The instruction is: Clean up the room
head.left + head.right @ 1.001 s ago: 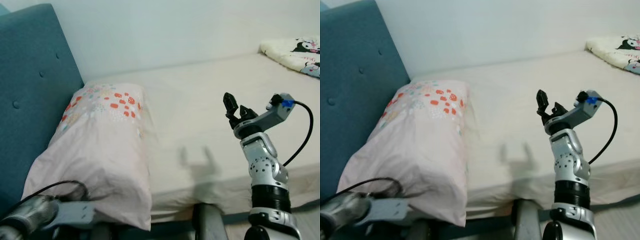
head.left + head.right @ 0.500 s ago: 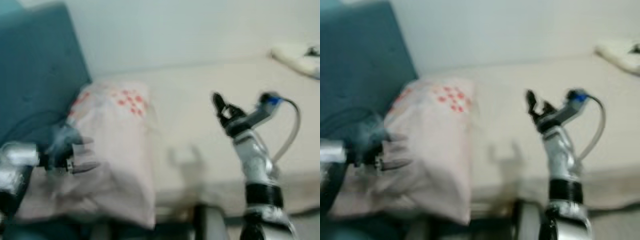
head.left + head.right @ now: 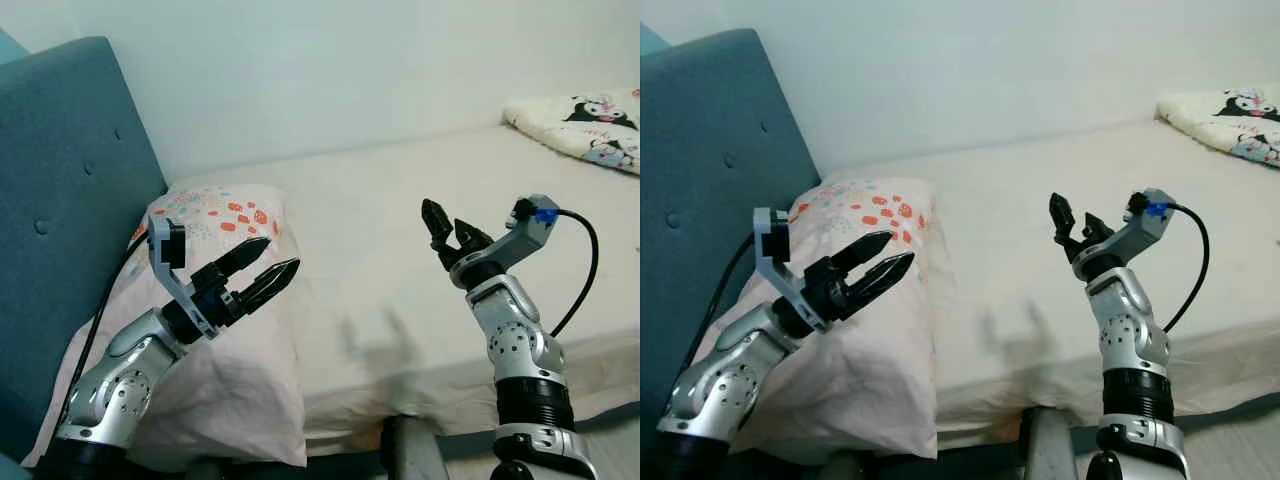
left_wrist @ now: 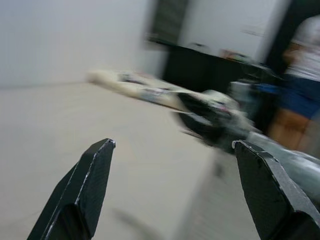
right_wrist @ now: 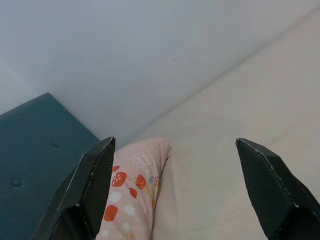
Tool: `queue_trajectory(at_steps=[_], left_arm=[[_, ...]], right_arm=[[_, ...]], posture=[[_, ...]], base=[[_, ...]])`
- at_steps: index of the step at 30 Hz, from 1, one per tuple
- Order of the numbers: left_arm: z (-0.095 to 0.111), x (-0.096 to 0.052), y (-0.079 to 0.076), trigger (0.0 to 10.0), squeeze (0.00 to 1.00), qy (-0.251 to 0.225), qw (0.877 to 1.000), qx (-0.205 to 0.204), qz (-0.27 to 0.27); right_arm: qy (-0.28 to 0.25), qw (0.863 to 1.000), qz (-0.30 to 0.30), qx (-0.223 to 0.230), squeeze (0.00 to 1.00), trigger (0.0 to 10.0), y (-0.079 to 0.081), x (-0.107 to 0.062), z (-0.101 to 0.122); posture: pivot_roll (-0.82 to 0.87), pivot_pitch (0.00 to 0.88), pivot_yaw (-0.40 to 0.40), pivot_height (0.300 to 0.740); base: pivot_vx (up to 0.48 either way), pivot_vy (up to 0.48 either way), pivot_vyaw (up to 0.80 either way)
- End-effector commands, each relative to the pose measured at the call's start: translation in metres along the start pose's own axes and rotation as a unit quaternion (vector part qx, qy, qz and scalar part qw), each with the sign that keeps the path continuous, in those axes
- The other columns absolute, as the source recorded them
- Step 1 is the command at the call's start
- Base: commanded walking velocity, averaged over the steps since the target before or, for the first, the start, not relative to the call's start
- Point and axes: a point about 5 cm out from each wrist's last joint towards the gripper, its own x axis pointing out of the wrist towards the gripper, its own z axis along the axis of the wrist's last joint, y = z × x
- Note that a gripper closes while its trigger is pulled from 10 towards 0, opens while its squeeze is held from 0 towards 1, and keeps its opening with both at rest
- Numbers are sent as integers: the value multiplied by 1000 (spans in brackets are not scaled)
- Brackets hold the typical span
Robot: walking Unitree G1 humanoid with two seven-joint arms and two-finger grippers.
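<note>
One pillow beneath left tool

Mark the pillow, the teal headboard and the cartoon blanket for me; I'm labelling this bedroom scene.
pillow (image 3: 235, 340), left eye view, on its plain pink front.
teal headboard (image 3: 60, 170), left eye view, on the padded face.
cartoon blanket (image 3: 585, 125), left eye view, on its printed top.

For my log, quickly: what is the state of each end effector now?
Left end effector: open, holding nothing, above the pillow.
Right end effector: open, holding nothing.
</note>
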Motion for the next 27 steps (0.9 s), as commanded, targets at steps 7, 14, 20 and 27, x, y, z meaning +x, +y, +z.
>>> queue_trajectory(at_steps=[7,14,20,27], left_arm=[[-18,-3,29,10000,0,-2,971,4,239],[-40,-3,22,10000,0,78,961,60,259],[-48,-2,20,10000,0,87,959,58,262],[-57,-1,17,10000,0,100,958,57,262]], right_arm=[[9,1000,10,-19,0,10000,5,2,-9],[46,999,-1,-28,0,10000,-6,-6,-30],[72,997,-5,-40,0,10000,-12,-9,-44],[80,996,-12,-41,0,10000,-18,-12,-50]], posture=[[15,0,15,590],[21,0,4,619],[8,0,-2,643],[5,0,1,668]], base=[[0,0,0],[-206,0,0],[-160,0,0],[-206,0,0]])
